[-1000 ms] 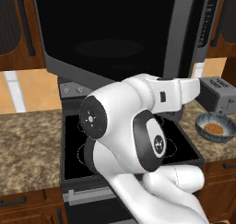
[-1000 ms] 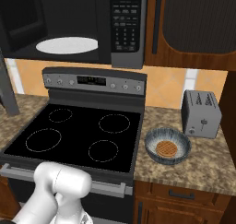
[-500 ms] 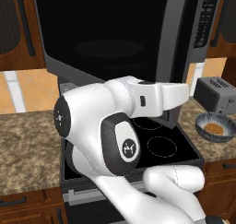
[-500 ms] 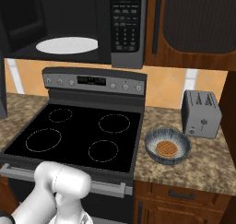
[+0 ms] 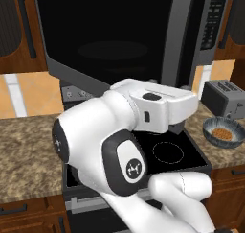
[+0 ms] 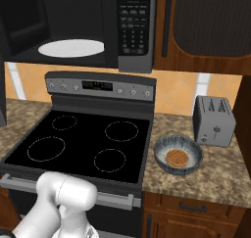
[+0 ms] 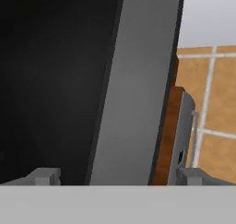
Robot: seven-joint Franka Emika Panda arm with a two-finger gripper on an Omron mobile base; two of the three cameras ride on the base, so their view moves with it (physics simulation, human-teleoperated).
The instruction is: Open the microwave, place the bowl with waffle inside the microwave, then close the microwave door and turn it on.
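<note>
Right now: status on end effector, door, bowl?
End effector open, holding nothing, up close against the microwave door. Door swung open, turntable exposed. Bowl with waffle on the counter beside the toaster. Nothing blocking the cavity.

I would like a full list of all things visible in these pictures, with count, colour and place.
microwave: one, dark grey, above the stove, open
turntable: one, white, inside the microwave
microwave door: one, black glass, swung open
stove: one, black glass top, between the counters
bowl: one, grey-blue, on the counter right of the stove
waffle: one, orange-brown, in the bowl
toaster: one, grey, behind the bowl
arm: one, white
fingers: two, grey, apart, at the door's edge
</note>
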